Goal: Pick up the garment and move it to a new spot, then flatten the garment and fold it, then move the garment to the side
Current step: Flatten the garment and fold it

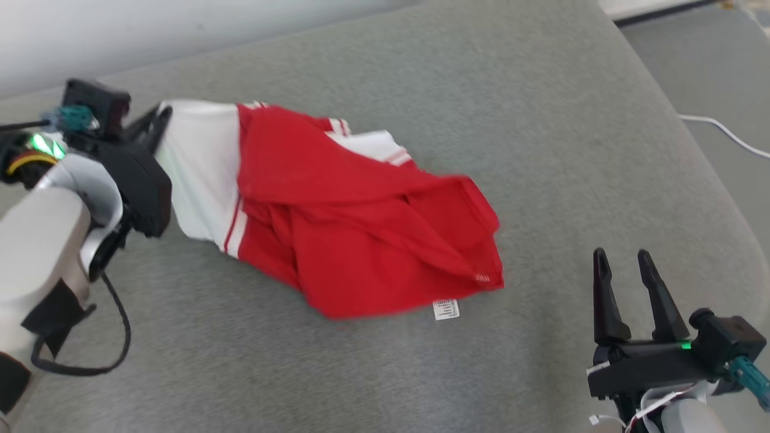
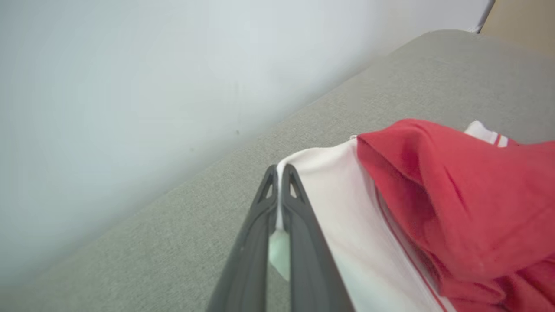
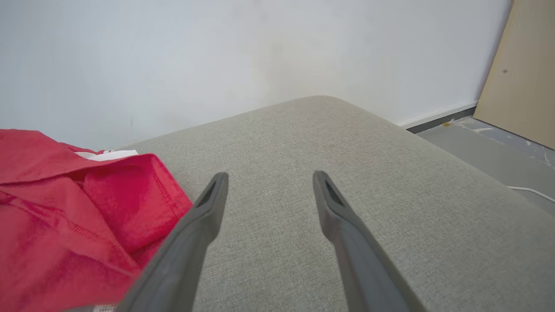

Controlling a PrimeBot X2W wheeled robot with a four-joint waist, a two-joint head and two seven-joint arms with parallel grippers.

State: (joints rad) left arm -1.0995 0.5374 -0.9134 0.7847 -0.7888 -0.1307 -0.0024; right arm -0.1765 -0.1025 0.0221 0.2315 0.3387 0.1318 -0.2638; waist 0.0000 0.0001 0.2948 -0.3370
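At the far left of the grey cushion (image 1: 541,150), the left gripper (image 1: 161,115) is pinched tight on the white edge of the garment (image 1: 361,234). The left wrist view shows a sliver of white cloth caught between its closed fingers (image 2: 305,229). From that grip the garment runs right and nearer across the middle of the cushion. First comes a white panel with red stripes, then a rumpled red mass with folds lying over one another. It ends in a hemmed corner, with a small white label (image 1: 446,309) at its near edge. It lies bunched, neither flat nor folded.

Well to the right and near, the right gripper (image 1: 621,255) hovers over bare cushion, its fingers spread wide with nothing between them. In the right wrist view the red hem lies just beside one finger; whether it touches I cannot tell. Off the cushion at far right, a white cable (image 1: 710,120) trails over the floor (image 1: 680,60).

I judge the step in hand to be the pick-up and move, or the start of flattening: one edge is gripped and the rest lies on the cushion. The next move likely calls for the right gripper to reach left to the red corner near the label and close on a single layer. Both arms could then draw apart to spread the cloth. The risk is pinching several layers at once, which would lock the creases in
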